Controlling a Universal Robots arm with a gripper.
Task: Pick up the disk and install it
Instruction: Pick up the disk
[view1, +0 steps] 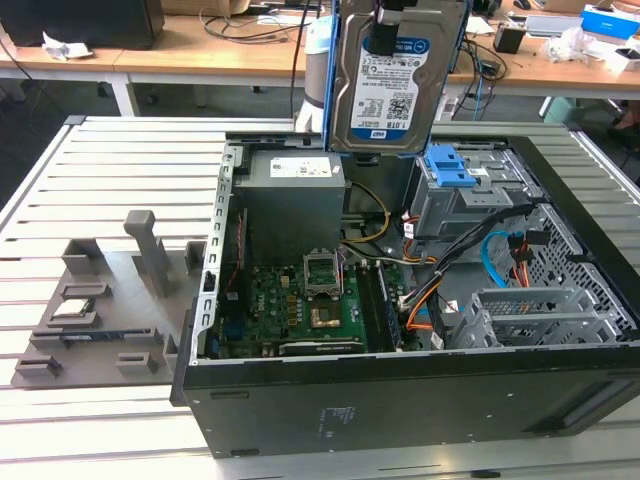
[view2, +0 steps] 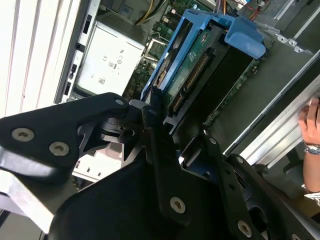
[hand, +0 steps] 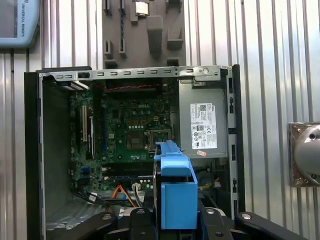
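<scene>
While the gripper (view2: 170, 127), jaws pinching one end of the disk (view1: 395, 80), holds it upright above the far side of the open computer case (view1: 400, 400), a loose grip or tilt could drop it onto the motherboard (view1: 300, 300) or cables (view1: 487, 262).

A ribbed metal counter (view1: 120, 160) of long parallel slats carries everything, and it also shows in the first wrist view (hand: 270, 60). An open black computer case (view1: 400, 405) lies on its side on it, and just beside the case, toward the exterior view's left, rests a grey holder plate (view1: 150, 255) with upright posts and a small square chip (view1: 78, 307) seated in it. In the first wrist view the case (hand: 135, 73), the plate (hand: 155, 35), a pale blue-grey device (hand: 17, 22) and a round metal mount (hand: 305, 155) all sit on the slats.
</scene>
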